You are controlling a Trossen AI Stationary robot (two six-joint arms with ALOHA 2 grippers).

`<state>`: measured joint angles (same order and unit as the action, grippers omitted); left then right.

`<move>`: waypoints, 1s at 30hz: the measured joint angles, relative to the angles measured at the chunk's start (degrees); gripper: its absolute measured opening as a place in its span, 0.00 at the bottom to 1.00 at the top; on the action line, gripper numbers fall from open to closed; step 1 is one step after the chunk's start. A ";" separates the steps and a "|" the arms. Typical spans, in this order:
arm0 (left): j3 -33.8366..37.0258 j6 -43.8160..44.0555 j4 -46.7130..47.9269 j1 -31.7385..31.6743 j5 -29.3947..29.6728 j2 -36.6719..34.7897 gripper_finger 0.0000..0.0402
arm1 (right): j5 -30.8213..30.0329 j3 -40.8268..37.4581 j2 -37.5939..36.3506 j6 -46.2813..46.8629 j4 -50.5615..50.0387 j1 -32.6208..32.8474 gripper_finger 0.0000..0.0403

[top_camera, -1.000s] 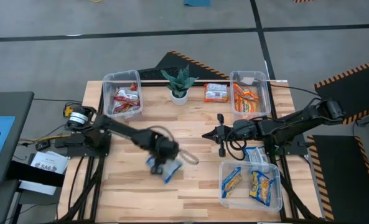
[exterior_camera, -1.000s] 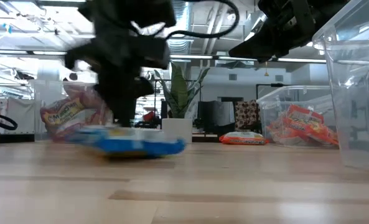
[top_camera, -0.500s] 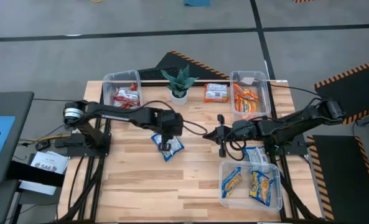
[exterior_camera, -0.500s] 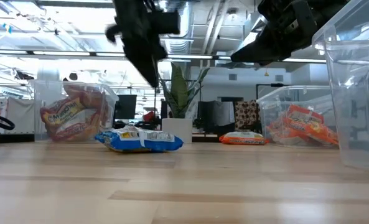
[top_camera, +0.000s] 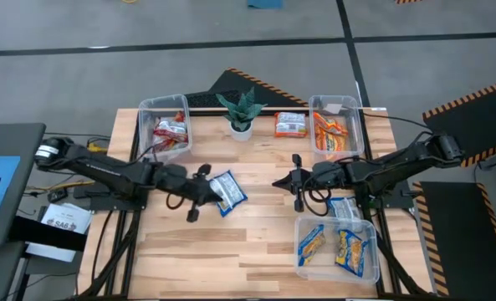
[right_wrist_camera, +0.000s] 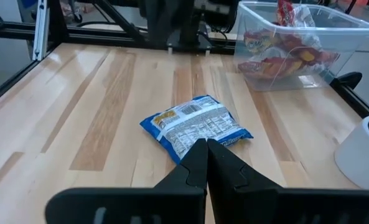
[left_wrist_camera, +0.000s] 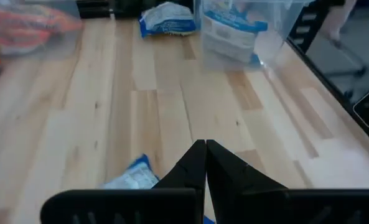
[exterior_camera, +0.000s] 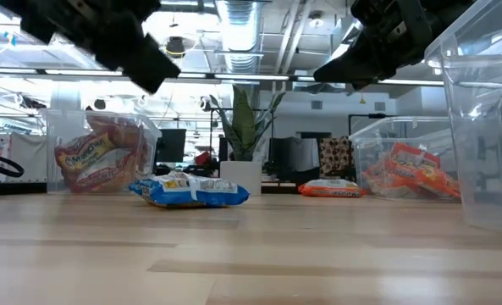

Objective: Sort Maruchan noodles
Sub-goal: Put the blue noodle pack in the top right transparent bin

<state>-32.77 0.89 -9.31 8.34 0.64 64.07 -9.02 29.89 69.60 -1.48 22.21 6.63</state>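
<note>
1. Light wooden slatted table (top_camera: 256, 251): three clear plastic rectangular bins on it. The bin at 11 o'clock (top_camera: 144, 109) holds red-and-white packets; the bin at 1 o'clock (top_camera: 319, 106) holds orange ones; the bin at 5 o'clock (top_camera: 302, 264) holds yellow-and-blue ones. Risk: a packet swung wide could clip a bin wall and shift it.

2. Left gripper (top_camera: 197, 194): at 9 o'clock from table centre, fingers closed together, holding nothing. Risk: approaching with closed fingers would push the packet rather than take it.

3. Right gripper (top_camera: 295, 182): at 3 o'clock from centre, fingers closed, empty, aimed toward the packet. Risk: both arms converging on one packet could collide.

4. Blue-and-white crinkly plastic ramen packet (top_camera: 227, 191): lies flat near table centre, just beside the left gripper; contact appears absent, though the overhead view is not conclusive. Risk: the slippery film may slide out of a shallow pinch.

5. Orange flat ramen packet (top_camera: 289, 124): loose at 12 o'clock, beside the potted green plant in a white pot (top_camera: 241, 112). Risk: a reach here may topple the plant.
</note>
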 joint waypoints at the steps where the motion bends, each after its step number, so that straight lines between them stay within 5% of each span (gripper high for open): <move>1: 2.84 1.21 -3.78 -0.01 0.02 -0.38 0.00 | 0.00 0.00 0.00 0.02 0.14 0.00 0.06; 5: 7.84 5.91 -9.76 -0.57 0.72 -0.14 0.02 | 0.00 0.00 0.00 0.09 0.69 -0.02 0.06; 13: 4.56 4.09 -7.50 0.33 2.14 7.22 0.22 | 0.02 0.00 0.00 0.11 0.47 -0.02 0.06; 17: -2.20 2.61 3.12 0.04 -1.02 12.47 0.39 | 0.02 0.00 0.00 0.09 -0.45 -0.02 0.06; 24: -19.90 -7.04 27.76 -0.78 7.03 23.95 0.68 | 0.02 0.02 0.00 0.06 -2.63 -0.02 0.06; 30: -29.44 -14.20 40.45 -2.27 8.95 32.64 0.77 | 0.01 0.02 0.00 0.19 -3.07 -0.02 0.06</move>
<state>-62.21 -13.31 31.13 6.07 9.59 96.71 -9.01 29.91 69.60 -1.28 19.13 6.61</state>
